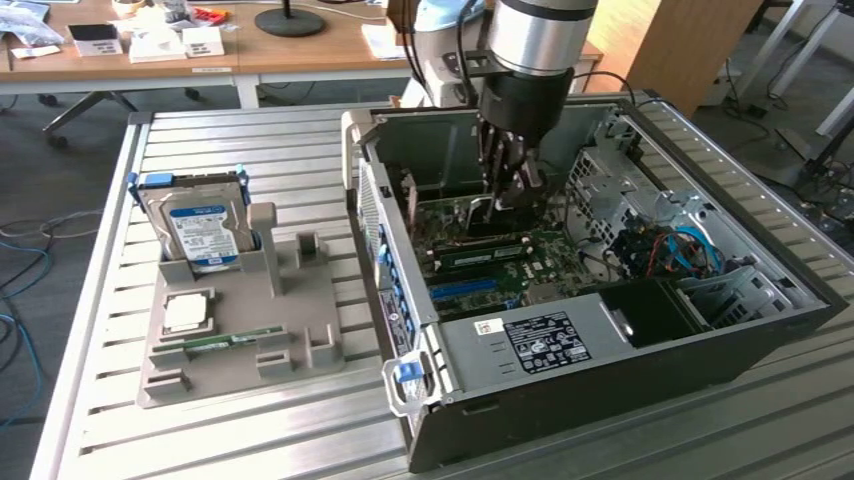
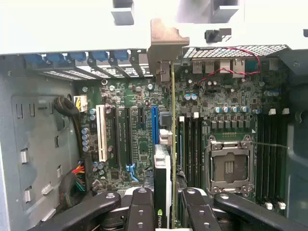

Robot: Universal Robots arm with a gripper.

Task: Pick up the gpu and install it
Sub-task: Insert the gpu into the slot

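The gpu [image 2: 162, 168] is held on edge inside the open computer case [image 1: 747, 330], over the green motherboard [image 2: 231, 96]. My gripper [image 2: 167, 193] is shut on it, one black finger [image 2: 142, 207] on each side of the card. The card's silver bracket [image 2: 166, 45] is near the rear wall of the case, to the side of the slot openings. Its lower edge is in the air above the board, not in a slot. In the exterior view my gripper [image 1: 514, 195] hangs deep in the case with the gpu [image 1: 467, 215] below the fingers.
A grey holder [image 1: 240, 340] at the exterior view's left carries a hard drive [image 1: 200, 235], a processor chip [image 1: 187, 313] and a green memory stick [image 1: 220, 342]. In the case are a power supply [image 1: 534, 345], blue cables [image 1: 687, 250], an empty processor socket [image 2: 231, 166] and cable bundles [image 2: 79, 180].
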